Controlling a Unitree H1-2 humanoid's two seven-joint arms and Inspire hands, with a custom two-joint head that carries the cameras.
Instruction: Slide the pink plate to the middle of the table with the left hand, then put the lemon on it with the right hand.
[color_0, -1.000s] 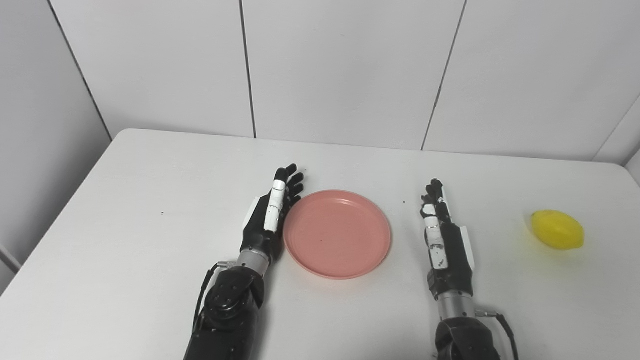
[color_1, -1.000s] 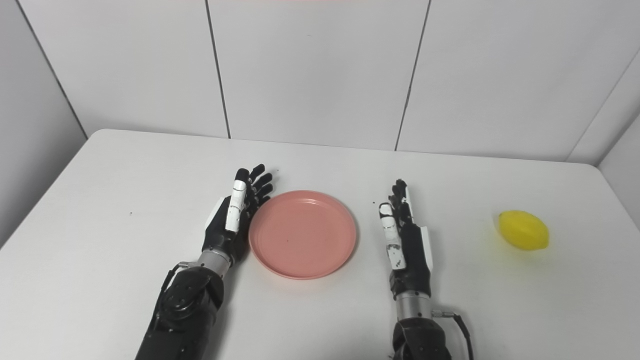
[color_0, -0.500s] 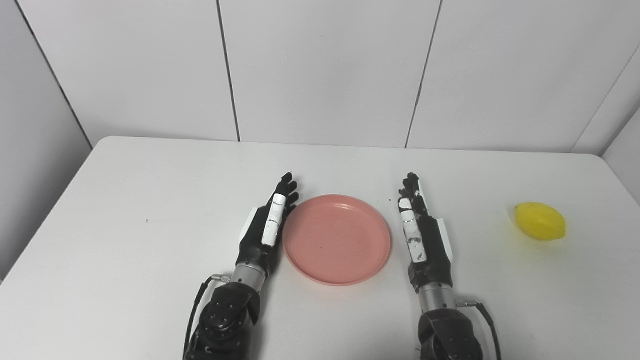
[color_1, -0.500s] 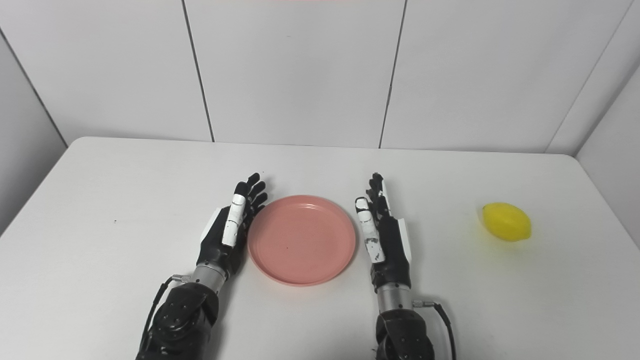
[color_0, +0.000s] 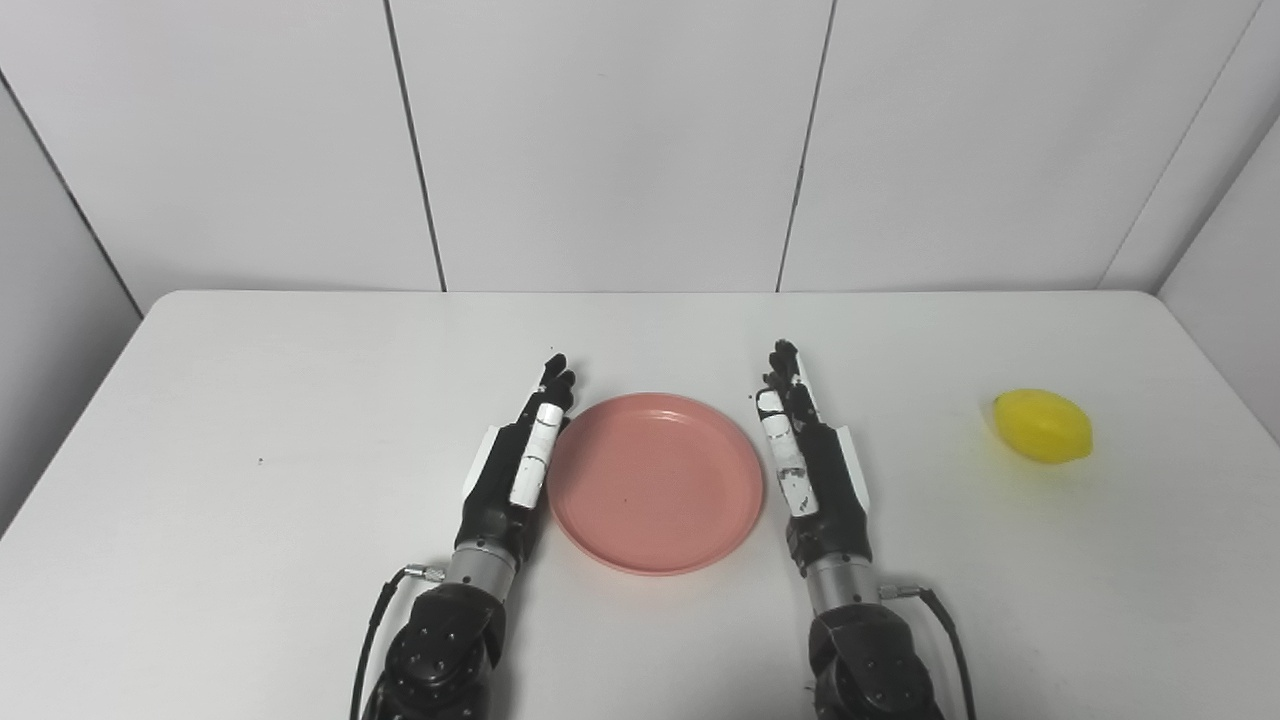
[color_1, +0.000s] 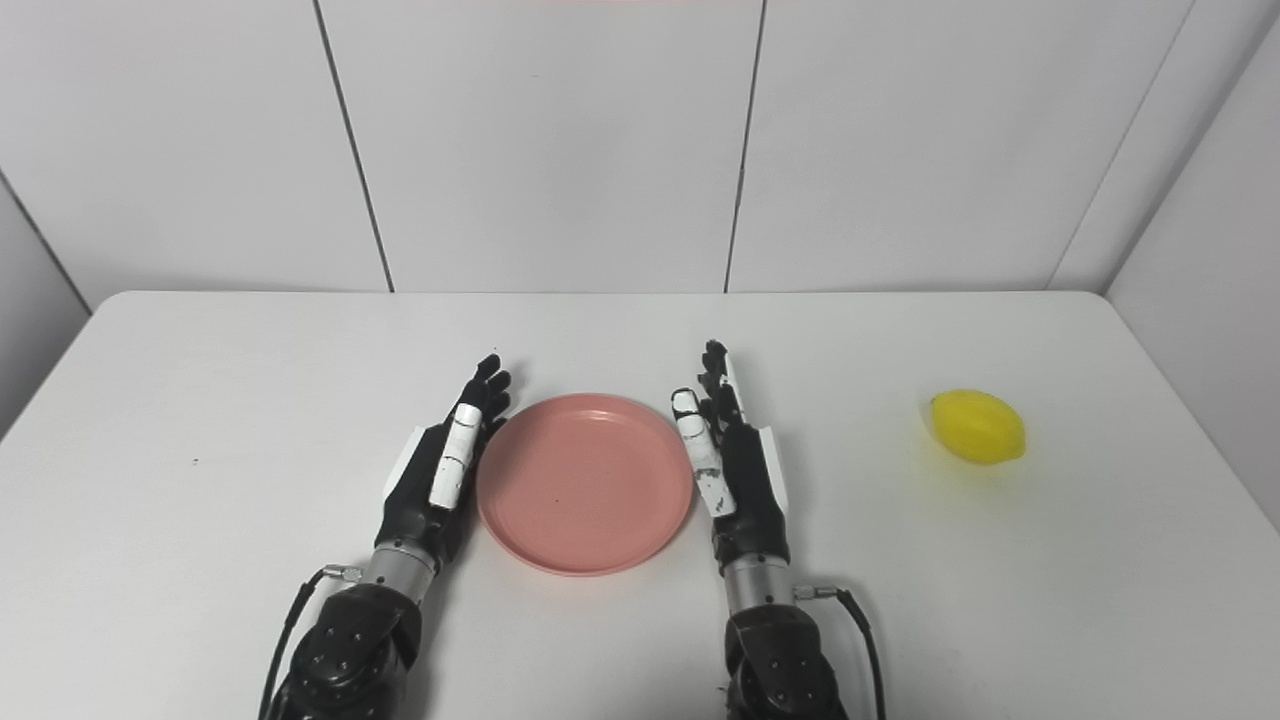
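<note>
The pink plate lies flat near the middle of the white table. My left hand stands on edge against the plate's left rim, fingers straight, holding nothing. My right hand stands on edge just at the plate's right rim, fingers straight and empty. The yellow lemon lies on the table far to the right, well apart from the right hand. The plate and lemon also show in the right eye view.
White panelled walls close the table's far side and corners. The table's right edge runs just past the lemon.
The camera has swung to the right, shifting the whole picture. The right hand has moved in toward the plate's right rim. The left hand's fingers have drawn together beside the plate.
</note>
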